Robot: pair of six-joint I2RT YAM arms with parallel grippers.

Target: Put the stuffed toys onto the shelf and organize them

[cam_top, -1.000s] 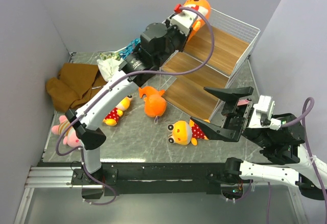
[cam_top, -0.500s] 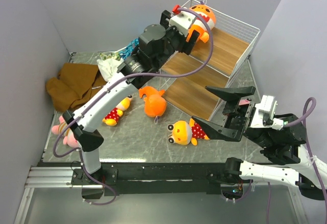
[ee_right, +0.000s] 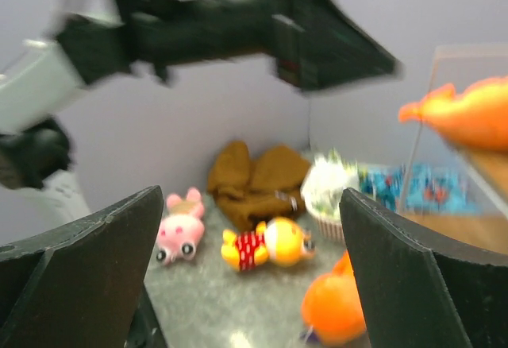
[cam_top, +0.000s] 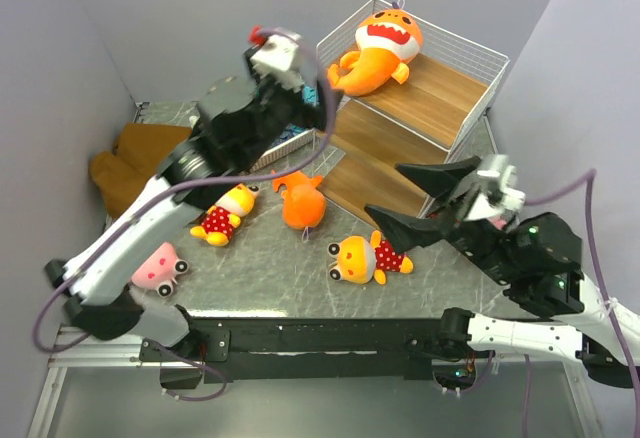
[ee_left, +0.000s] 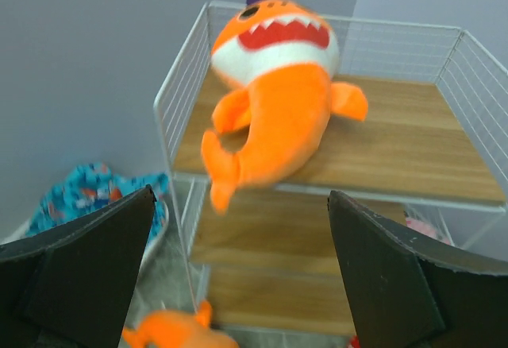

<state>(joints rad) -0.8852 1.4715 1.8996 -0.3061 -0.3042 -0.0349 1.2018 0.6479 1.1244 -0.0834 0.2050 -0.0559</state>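
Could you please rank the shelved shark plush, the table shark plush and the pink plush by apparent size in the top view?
1. Shelved shark plush, clearly the largest.
2. Table shark plush and pink plush look about alike here, so I would not rank one above the other.

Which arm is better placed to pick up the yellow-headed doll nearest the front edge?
Right, I'd say. The right end effector, open, hangs much higher than the yellow-headed doll, while the left end effector is far off, up by the shelf.
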